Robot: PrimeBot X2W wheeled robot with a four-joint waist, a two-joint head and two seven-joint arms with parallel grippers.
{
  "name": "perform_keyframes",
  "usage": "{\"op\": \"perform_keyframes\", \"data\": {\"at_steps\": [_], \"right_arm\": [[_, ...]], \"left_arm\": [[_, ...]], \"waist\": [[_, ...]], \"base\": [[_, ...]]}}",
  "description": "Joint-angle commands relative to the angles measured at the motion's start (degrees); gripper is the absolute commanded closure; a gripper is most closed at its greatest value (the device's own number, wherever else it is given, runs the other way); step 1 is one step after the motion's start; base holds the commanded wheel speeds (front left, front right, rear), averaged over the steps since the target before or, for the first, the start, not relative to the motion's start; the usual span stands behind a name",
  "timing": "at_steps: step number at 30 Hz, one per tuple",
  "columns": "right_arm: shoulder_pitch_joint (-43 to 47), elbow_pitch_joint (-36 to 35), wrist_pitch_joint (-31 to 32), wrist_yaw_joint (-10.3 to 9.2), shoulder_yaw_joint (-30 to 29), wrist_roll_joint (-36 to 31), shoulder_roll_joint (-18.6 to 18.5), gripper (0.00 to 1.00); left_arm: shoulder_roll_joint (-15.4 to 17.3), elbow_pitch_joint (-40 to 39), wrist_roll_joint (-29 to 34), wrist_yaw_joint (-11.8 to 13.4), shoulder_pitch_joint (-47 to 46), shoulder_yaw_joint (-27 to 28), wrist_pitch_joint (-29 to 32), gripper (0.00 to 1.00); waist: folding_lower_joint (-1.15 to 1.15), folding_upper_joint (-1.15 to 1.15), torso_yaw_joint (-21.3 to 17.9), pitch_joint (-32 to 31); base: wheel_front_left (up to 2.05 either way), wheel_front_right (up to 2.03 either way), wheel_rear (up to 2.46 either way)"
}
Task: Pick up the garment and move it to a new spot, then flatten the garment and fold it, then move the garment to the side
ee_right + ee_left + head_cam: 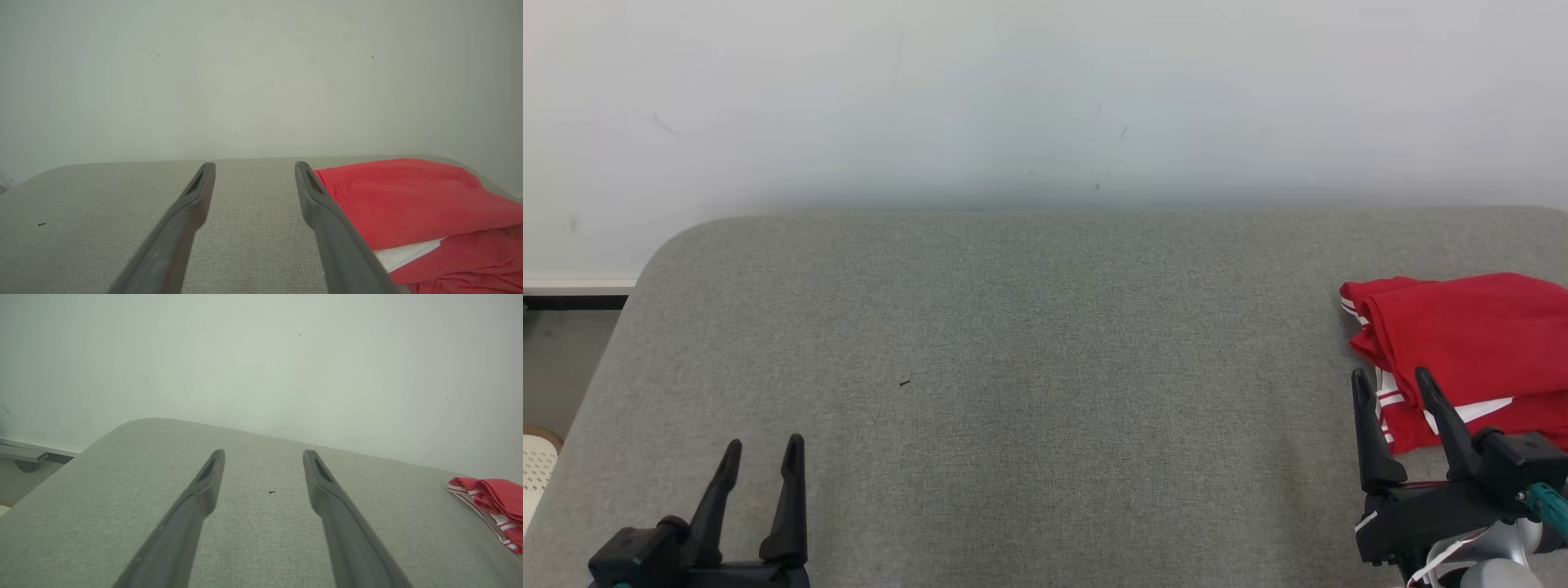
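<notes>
The red garment (1462, 343) with white stripes lies folded in a soft pile on the right side of the grey cloth table (1045, 310). It runs off the right edge of the head view.

The right gripper (1389, 373) is spread wide and holds nothing. Its two dark fingers point up at the near left edge of the garment. In the right wrist view there is grey cloth between the fingers, and the red pile sits just beside the right-hand finger. I cannot tell if they touch.

The left gripper (765, 443) is low on the left, well apart from the garment. It is spread wide too and holds nothing.

A big stretch of grey cloth lies between the two grippers, with one tiny dark speck (904, 383) on it. The far edge of the table meets the white wall (1045, 98). The far left corner is round, and past the left edge there is grey floor (564, 359).
</notes>
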Motion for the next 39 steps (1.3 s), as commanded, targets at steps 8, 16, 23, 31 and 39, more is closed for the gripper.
{"op": "perform_keyframes", "data": {"at_steps": [8, 16, 23, 31, 39], "right_arm": [[0.3, 0.8, -0.8, -0.07, 0.2, 0.6, -0.1, 0.0], [-0.2, 1.9, -1.4, -0.07, 0.1, 1.5, -0.1, 0.0], [-0.5, 2.6, -1.7, -0.07, 0.2, 2.2, -0.1, 0.0], [-0.8, 2.7, -2.1, -0.07, 0.5, 1.8, -0.1, 0.0], [0.1, 5.1, -0.9, 0.0, 0.1, 3.8, 0.4, 1.0]], "left_arm": [[-0.2, 0.4, 1.9, -0.2, -0.2, 1.4, -0.3, 0.0], [-0.4, 0.8, 2.3, -0.7, -0.6, 1.3, -0.3, 0.0], [-0.6, 1.3, 2.2, -0.6, -1.0, 1.3, -0.4, 0.0], [-0.4, 2.0, 1.7, -0.7, -1.2, 1.0, -0.1, 0.0], [-1.7, 3.9, 0.0, -1.0, -0.2, 1.2, 1.0, 1.0]], "waist": [[0.0, 0.0, -0.2, 0.6], [0.0, 0.0, -0.6, 1.0], [0.0, 0.0, -0.5, 1.2], [0.0, 0.0, -0.4, 1.2], [0.0, 0.0, -0.4, 1.2]], "base": [[0.0, 0.0, 0.0], [0.0, 0.0, 0.0], [0.0, 0.0, 0.0], [0.0, 0.0, 0.0], [0.0, 0.0, 0.0]]}}
